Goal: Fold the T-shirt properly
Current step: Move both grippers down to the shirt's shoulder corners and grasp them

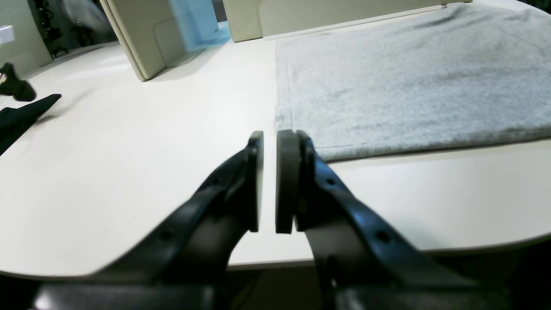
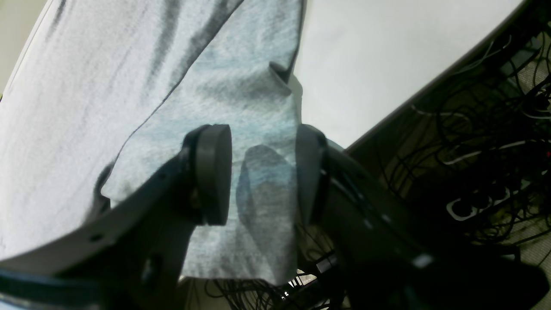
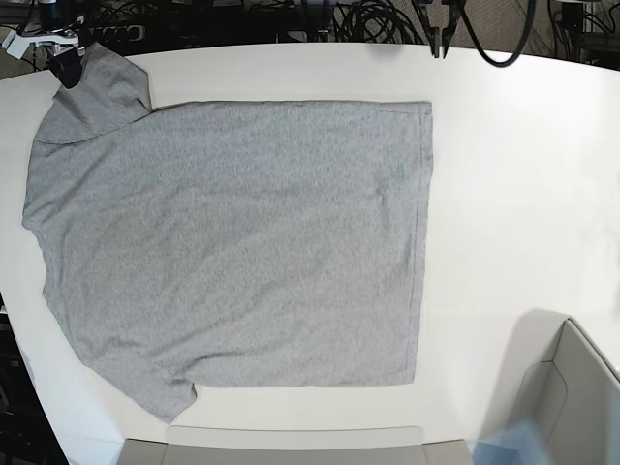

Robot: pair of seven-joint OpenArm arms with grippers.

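T-shirt (image 3: 232, 242) flat on table (image 3: 513, 194), hem toward my left gripper (image 1: 269, 181), whose jaws sit nearly together, empty. My right gripper (image 2: 262, 172), jaws apart, hovers above the sleeve (image 2: 241, 107), nearer.

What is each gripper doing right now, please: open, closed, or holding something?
Left gripper: nearly closed, holding nothing, just off the T-shirt hem corner.
Right gripper: open, above the sleeve, not clamped.
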